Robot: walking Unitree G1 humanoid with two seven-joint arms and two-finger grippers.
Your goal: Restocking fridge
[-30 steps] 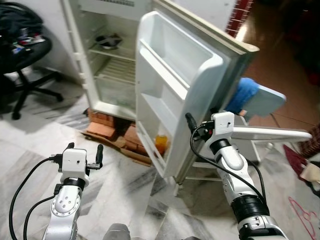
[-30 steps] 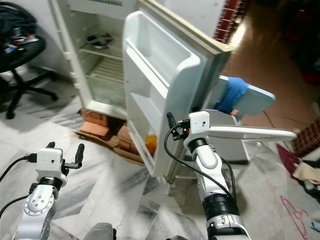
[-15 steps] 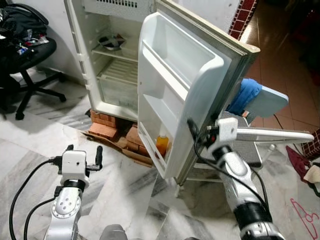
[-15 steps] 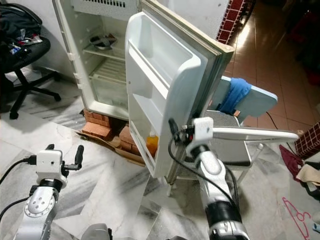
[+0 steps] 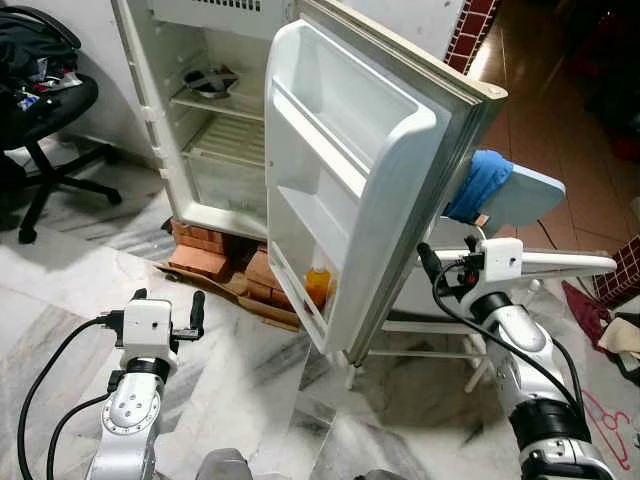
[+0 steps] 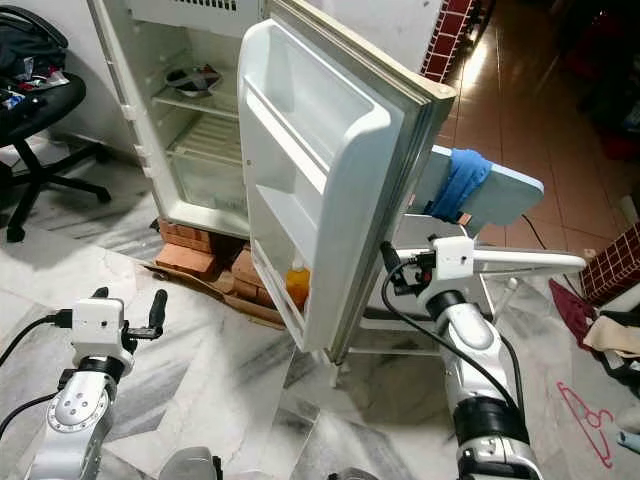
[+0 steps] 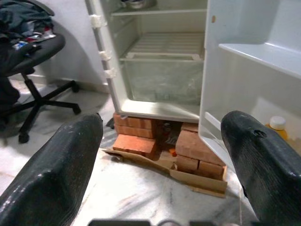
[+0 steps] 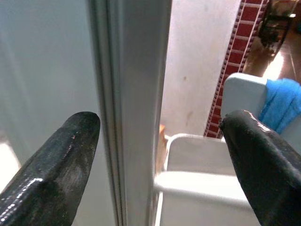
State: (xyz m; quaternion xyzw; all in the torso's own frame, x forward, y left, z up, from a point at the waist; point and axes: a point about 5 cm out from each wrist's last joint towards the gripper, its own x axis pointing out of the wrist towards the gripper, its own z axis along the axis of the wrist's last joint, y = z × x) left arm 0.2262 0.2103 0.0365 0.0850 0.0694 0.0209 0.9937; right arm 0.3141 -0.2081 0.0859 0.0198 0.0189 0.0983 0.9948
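Note:
The white fridge [image 5: 225, 150] stands open, its door [image 5: 350, 170] swung out towards me. An orange bottle [image 5: 318, 287] stands in the door's lowest shelf, and a metal bowl [image 5: 210, 82] rests on an upper shelf inside. My right gripper [image 5: 432, 272] is open by the door's outer edge, low down. In the right wrist view that door edge [image 8: 136, 108] runs between the two spread fingers [image 8: 56, 155]. My left gripper [image 5: 168, 303] is open and empty above the floor, pointing at the fridge's base. The left wrist view also takes in the orange bottle [image 7: 276, 127].
Red bricks [image 5: 215, 262] on torn cardboard prop up the fridge. A black office chair [image 5: 50, 100] piled with clothes is at the left. A white chair with a blue cloth [image 5: 480, 185] and a white board [image 5: 560, 262] stand behind the door. A red hanger [image 5: 600, 420] lies on the marble floor.
My right arm has drawn to the right, to the door's outer edge. The left arm has kept still. The camera has shifted slightly.

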